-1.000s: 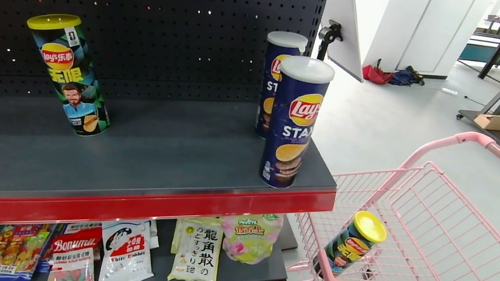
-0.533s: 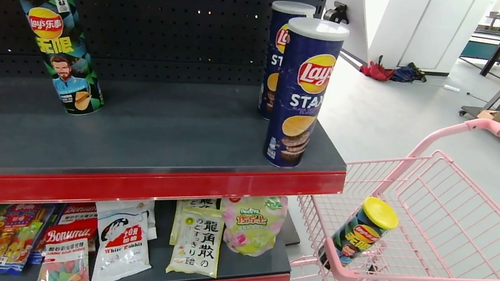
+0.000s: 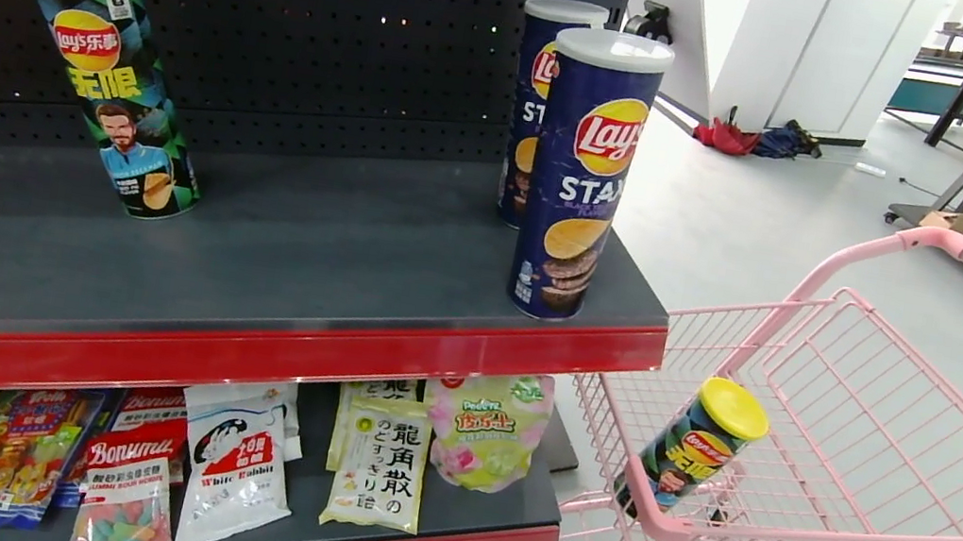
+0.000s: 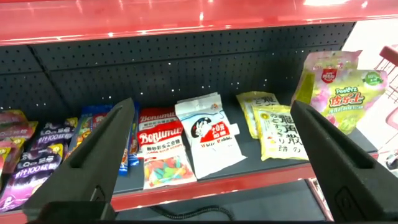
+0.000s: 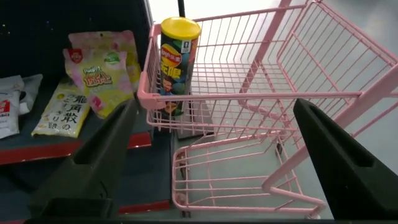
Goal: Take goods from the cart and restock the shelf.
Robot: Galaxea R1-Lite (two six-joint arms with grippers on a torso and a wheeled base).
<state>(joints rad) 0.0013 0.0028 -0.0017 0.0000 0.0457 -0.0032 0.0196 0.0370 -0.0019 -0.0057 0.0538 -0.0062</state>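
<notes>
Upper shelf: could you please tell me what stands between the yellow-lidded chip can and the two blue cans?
Nothing stands there: the head view shows bare upper shelf between the yellow-lidded chip can and the two blue cans.

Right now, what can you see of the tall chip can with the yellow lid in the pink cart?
The tall chip can is a round tube with a flat yellow lid and a green-and-black printed wrap. It stands lid-up in the corner of the pink wire cart nearest the shelf, close against the wire walls. Nothing grips it.
</notes>
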